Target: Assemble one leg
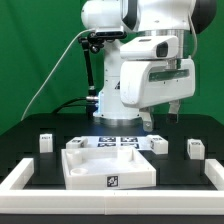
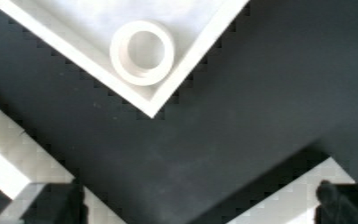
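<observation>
Hanging over the black table [image 1: 25, 150], your gripper [image 1: 161, 120] has its two dark fingers [image 2: 51, 205] spread wide, pinching nothing. The leg [image 1: 158, 145], a stubby white block with a checkered tag, sits right of centre in the frame, beside the flat marker board [image 1: 120, 141].

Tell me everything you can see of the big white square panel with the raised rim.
The white square panel looks like smooth plastic. It lies flat on the black table, nearer the camera than the marker board. A raised rim frames its sunken middle; a black-and-white tag sits on its front wall. The wrist view shows one corner with a round ring socket. Nothing touches it; the open gripper hangs clear.
</observation>
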